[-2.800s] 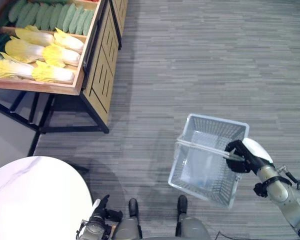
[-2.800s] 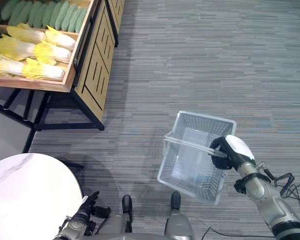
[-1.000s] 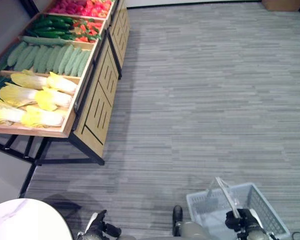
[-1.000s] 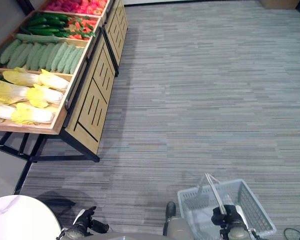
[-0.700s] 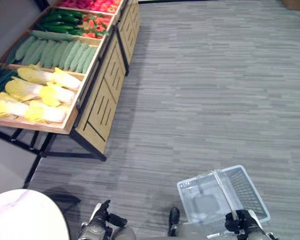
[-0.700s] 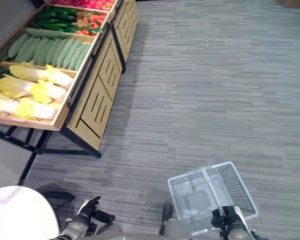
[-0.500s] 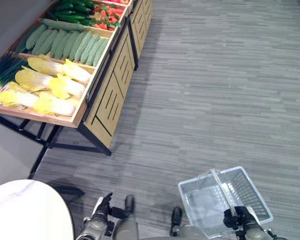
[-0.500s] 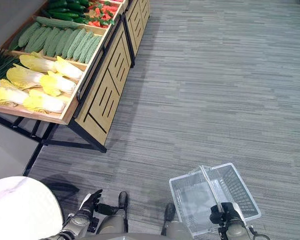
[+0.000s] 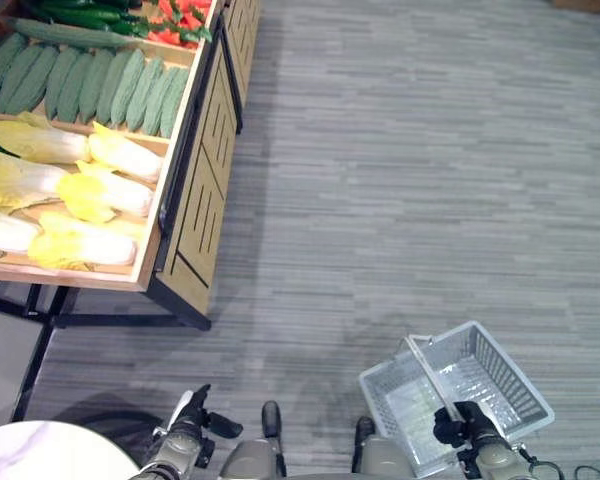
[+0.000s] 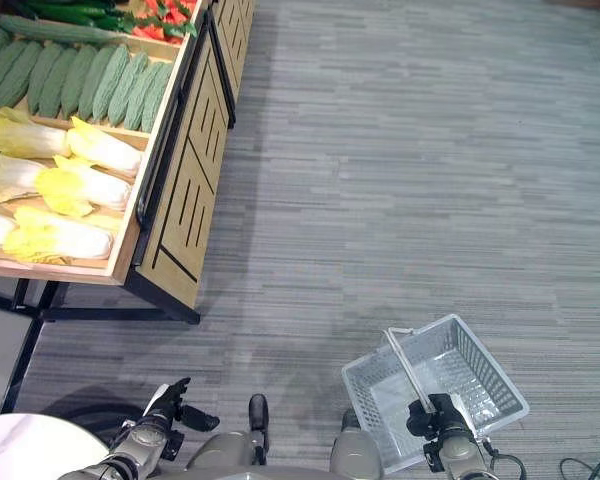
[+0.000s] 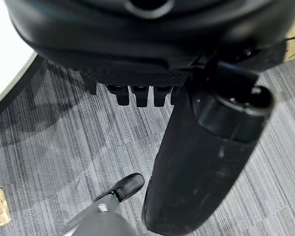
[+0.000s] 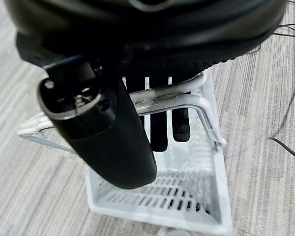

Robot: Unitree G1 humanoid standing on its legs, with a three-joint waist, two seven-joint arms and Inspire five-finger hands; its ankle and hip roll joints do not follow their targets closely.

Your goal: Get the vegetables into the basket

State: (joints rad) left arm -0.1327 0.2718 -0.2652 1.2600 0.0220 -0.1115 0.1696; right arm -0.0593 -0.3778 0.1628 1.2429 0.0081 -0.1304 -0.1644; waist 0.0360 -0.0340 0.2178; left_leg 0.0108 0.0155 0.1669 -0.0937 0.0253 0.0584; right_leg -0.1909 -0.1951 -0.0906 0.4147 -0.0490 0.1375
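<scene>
A white mesh basket (image 9: 502, 377) hangs low at my right side, just above the grey floor, and looks empty. My right hand (image 9: 466, 424) is shut on its thin handle (image 12: 187, 101); the fingers (image 12: 160, 132) curl round the bar. The vegetables lie in a wooden stall (image 9: 196, 205) at the far left: pale yellow cabbages (image 9: 92, 194), a row of light green gourds (image 9: 100, 84), dark green and red vegetables (image 9: 173, 14) at the back. My left hand (image 9: 186, 441) hangs low at my left, open, holding nothing.
The stall stands on a black metal frame (image 9: 90, 320) with drawers along its side. A round white table (image 9: 35, 458) shows at the lower left corner. Bare grey striped carpet (image 9: 400, 180) stretches between the stall and the basket.
The camera has moved, so the stall now sits closer at the left. The basket still hangs from my right hand and has turned a good deal. My left hand stays low and idle.
</scene>
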